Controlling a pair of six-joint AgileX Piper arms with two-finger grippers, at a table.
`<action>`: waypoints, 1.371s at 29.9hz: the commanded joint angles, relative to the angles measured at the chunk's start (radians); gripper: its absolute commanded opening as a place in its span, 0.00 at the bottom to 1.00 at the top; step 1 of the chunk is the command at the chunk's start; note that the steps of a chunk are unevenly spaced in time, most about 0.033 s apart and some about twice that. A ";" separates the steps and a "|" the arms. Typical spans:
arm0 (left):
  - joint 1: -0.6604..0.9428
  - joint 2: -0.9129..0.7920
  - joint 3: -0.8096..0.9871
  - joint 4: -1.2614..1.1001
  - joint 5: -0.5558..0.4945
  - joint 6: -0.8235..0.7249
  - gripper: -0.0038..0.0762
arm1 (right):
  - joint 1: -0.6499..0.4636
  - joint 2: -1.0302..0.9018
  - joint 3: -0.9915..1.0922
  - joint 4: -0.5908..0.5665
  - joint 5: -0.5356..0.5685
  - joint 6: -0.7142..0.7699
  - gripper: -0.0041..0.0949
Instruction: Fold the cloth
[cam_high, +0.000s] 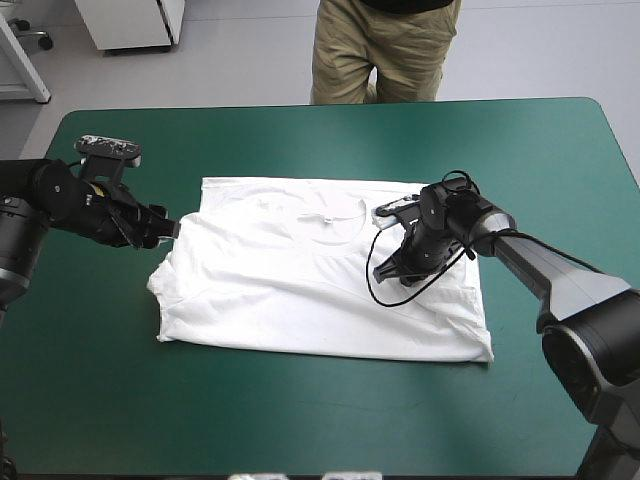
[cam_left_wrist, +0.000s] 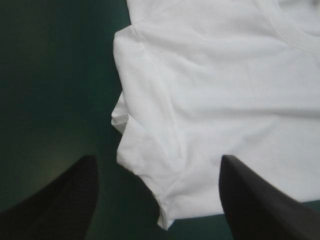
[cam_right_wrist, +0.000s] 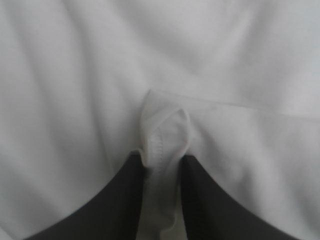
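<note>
The white T-shirt (cam_high: 290, 290) lies folded flat, front up, with the teal-green bench (cam_high: 100, 400) showing on every side of it. The collar (cam_high: 325, 222) sits near the shirt's far edge and a fold runs along its near edge. On the left arm's side, the sleeve (cam_high: 165, 285) is bunched in against the shirt's body rather than laid out.

The left jaws stand open just off the shirt's left edge, about level with the shoulder. In the left wrist view the T-shirt (cam_left_wrist: 215, 100) fills the ground ahead. One black finger (cam_left_wrist: 65, 200) hangs over bare cover beside the shirt and the other (cam_left_wrist: 255, 205) over the white cloth. The crumpled sleeve (cam_left_wrist: 142, 155) lies between them. As far as can be seen, neither finger touches the fabric.

The right jaws are over the shirt itself, on its right half, just beside the collar and a little toward the hem from it. In the right wrist view they are slightly open on the T-shirt (cam_right_wrist: 100, 65). A narrow stitched fold (cam_right_wrist: 162, 130) of white cloth stands loose between the two black fingers (cam_right_wrist: 110, 205), with flat cloth all around it. The fold looks like a hemmed edge, perhaps of the right sleeve, but the view is too close to be sure.
</note>
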 joint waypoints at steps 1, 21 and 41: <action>-0.002 -0.029 -0.032 -0.003 -0.037 -0.004 0.66 | 0.000 -0.136 -0.034 -0.003 -0.023 -0.009 0.33; 0.155 0.190 -0.032 -0.205 -0.028 0.021 0.66 | -0.002 -0.670 -0.019 -0.102 0.100 0.038 0.33; 0.176 0.202 0.363 -0.209 -0.308 -0.036 0.66 | -0.002 -0.827 0.226 -0.112 0.121 0.104 0.33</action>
